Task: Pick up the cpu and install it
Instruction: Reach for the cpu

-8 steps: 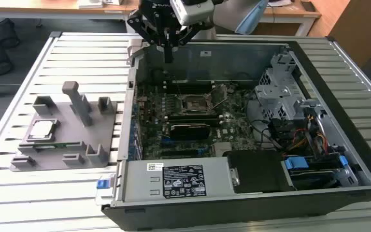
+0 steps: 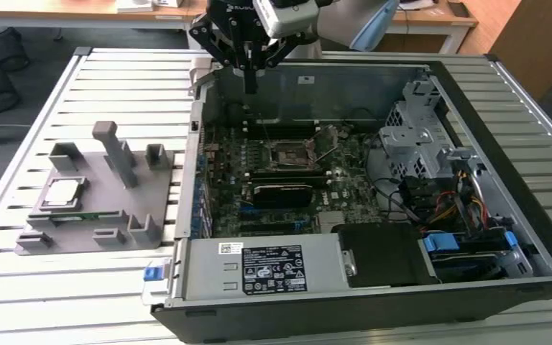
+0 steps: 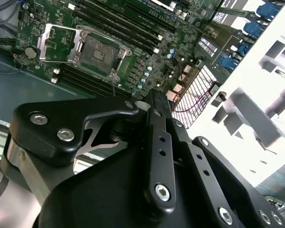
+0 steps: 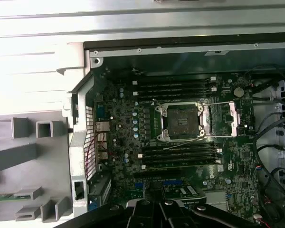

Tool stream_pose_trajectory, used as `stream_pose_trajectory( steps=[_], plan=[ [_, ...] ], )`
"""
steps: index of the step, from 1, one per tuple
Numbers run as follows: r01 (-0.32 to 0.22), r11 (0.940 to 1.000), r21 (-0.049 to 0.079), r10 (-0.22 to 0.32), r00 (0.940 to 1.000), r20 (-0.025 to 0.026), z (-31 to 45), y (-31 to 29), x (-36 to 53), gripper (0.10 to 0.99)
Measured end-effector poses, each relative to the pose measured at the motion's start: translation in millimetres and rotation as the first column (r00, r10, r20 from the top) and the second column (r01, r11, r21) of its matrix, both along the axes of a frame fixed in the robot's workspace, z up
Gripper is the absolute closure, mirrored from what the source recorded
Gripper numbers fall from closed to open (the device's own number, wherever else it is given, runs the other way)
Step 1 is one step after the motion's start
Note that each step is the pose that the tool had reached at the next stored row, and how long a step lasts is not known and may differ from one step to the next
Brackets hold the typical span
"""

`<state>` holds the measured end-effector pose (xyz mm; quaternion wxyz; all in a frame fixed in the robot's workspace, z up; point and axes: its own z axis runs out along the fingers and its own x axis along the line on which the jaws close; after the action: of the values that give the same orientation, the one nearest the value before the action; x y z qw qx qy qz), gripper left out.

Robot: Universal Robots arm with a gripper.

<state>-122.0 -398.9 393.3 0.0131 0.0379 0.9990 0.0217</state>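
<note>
worktop: slatted metal worktop (image 2: 113,79), with a grey fixture (image 2: 98,205) towards the exterior view's left and the open computer case (image 2: 353,305) filling the middle and right.
cpu: sitting flat in a square recess of the fixture, shiny side up (image 2: 65,192). Nothing's touching it and it's well apart from the arm.
memory stick: the green strip (image 2: 77,218) just beside the cpu in the same fixture. Not the target, so don't mix them up.
end effector: up over the far wall of the case (image 2: 251,86), fingers pressed together and carrying nothing, as far as I can see.
socket: on the board inside the case (image 2: 290,152). In both wrist views the metal frame is flipped open and the socket (image 4: 182,122) looks empty, so it's ready to take a chip.
step: I'd call it the very start, with the pick not yet made and nothing installed.
next move needs: my guess is the fingers have to spread first and then catch the chip by its thin edges, square on, since it lies low in that recess.
</note>
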Motion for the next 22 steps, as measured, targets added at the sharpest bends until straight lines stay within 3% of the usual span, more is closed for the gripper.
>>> stream_pose_trajectory(
  steps=[22],
  plan=[
    [0.000,1.0000,0.000,0.000,1.0000,0.0000,-0.4,0.0,-16.5,0.980]
  ],
)
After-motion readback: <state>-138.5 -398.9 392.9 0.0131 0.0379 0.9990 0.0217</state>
